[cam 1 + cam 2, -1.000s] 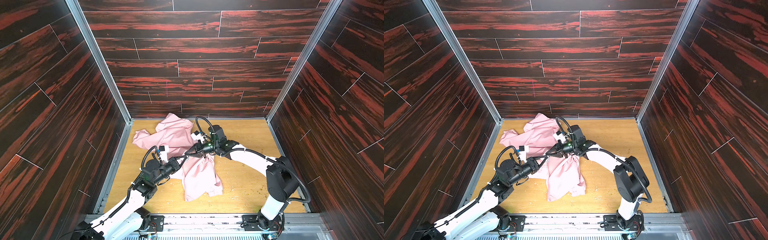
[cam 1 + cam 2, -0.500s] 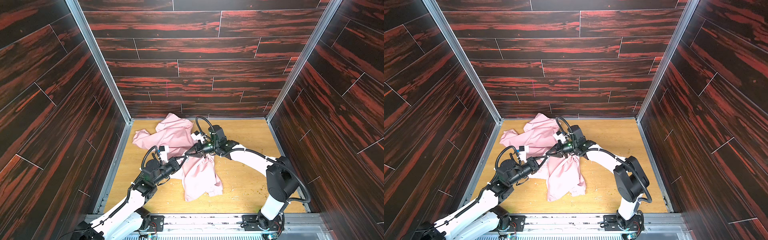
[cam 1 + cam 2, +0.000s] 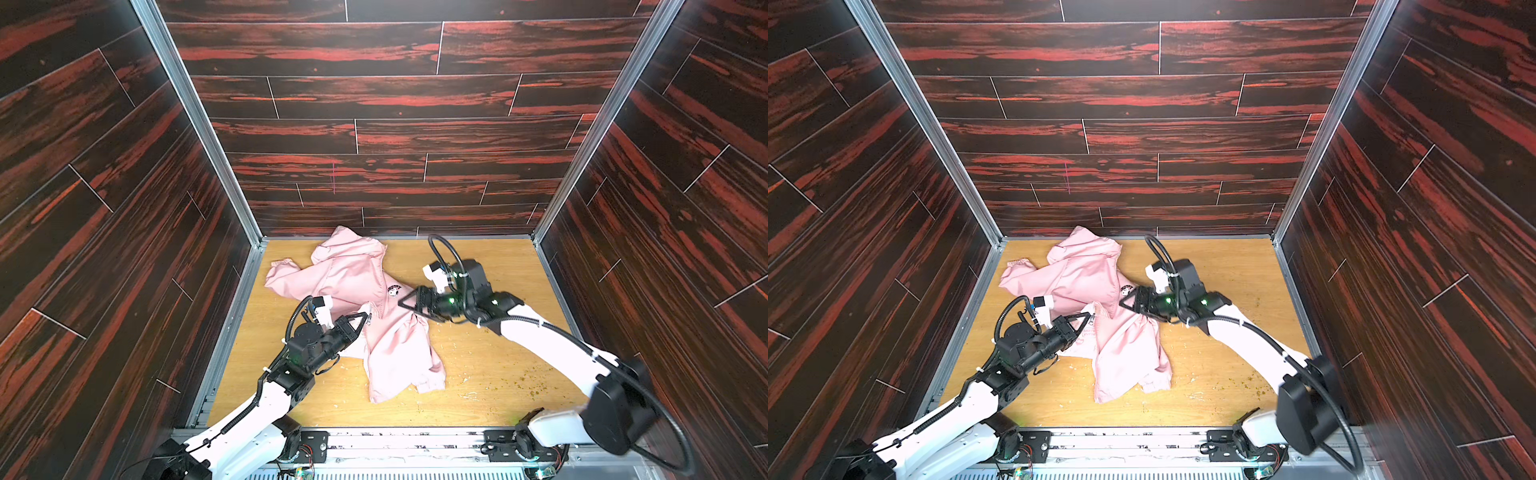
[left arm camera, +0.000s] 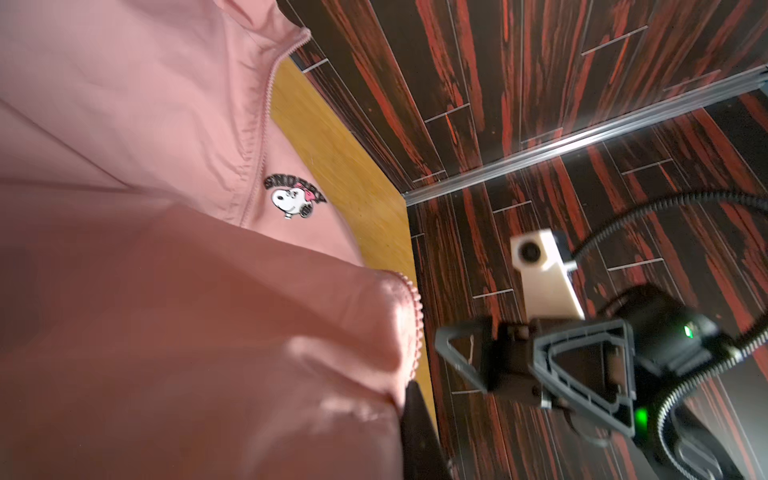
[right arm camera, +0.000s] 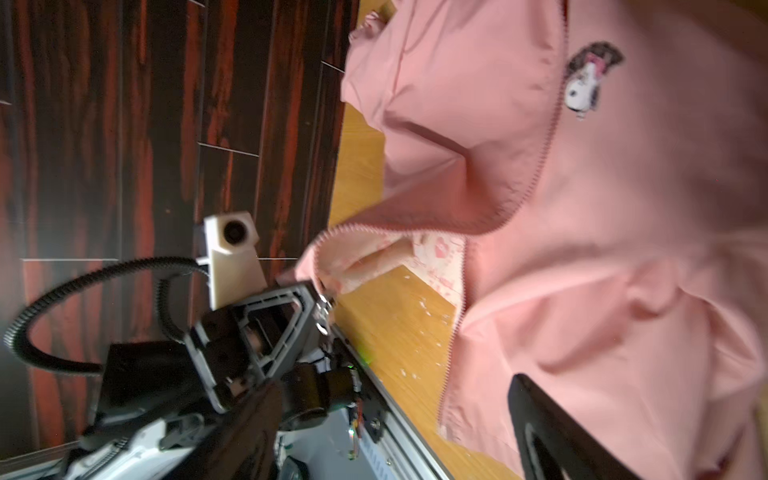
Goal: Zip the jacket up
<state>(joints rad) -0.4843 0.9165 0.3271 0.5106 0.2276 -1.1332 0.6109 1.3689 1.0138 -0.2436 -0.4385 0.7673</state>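
Partly unzipped jacket, centre of the frame

In both top views the jacket [image 3: 357, 278] lies crumpled on the wooden floor [image 3: 478, 374]. The left gripper [image 3: 365, 319] is clamped on its zipper edge [image 5: 365, 226], and the right gripper [image 3: 409, 301] gapes wide beside the chest logo [image 3: 394, 290].

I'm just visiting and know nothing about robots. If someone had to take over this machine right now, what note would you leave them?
Left gripper: shut on the front edge of the jacket.
Right gripper: open, empty, beside the chest logo.
The jacket lies crumpled on the table.
Done: one front edge gripped.
Left: the front gapes, lining showing; bring the edges together and zip up.
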